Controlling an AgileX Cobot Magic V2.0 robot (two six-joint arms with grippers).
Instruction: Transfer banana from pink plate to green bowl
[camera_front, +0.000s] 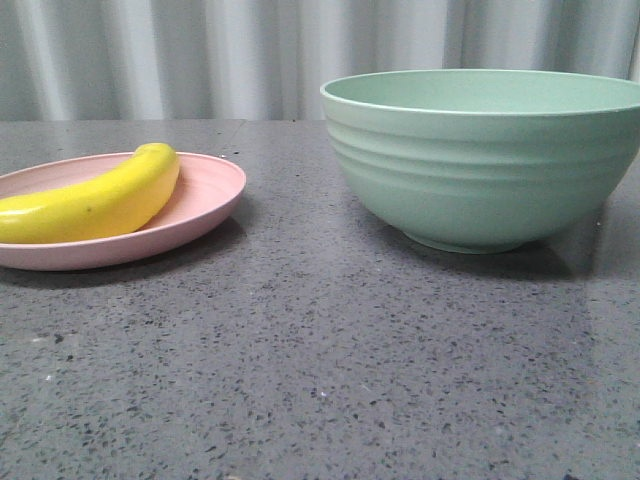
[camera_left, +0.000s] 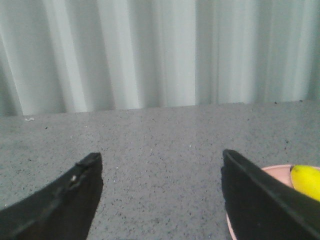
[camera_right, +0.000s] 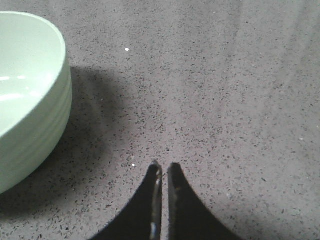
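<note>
The yellow banana (camera_front: 95, 200) lies on the pink plate (camera_front: 205, 190) at the left of the front view. To the right stands the tall green bowl (camera_front: 485, 160); only the far wall of its inside shows from this low angle. Neither arm appears in the front view. My left gripper (camera_left: 161, 161) is open over bare tabletop, with nothing between its fingers. Behind one finger a bit of the pink plate (camera_left: 277, 171) and the banana's end (camera_left: 307, 180) peek out. My right gripper (camera_right: 164, 167) is shut on nothing, low over the table, with the green bowl (camera_right: 30, 95) off to its side.
A speckled dark grey tabletop (camera_front: 320, 370) stretches between plate and bowl and toward the front. A pale pleated curtain (camera_front: 200, 55) closes off the far edge of the table.
</note>
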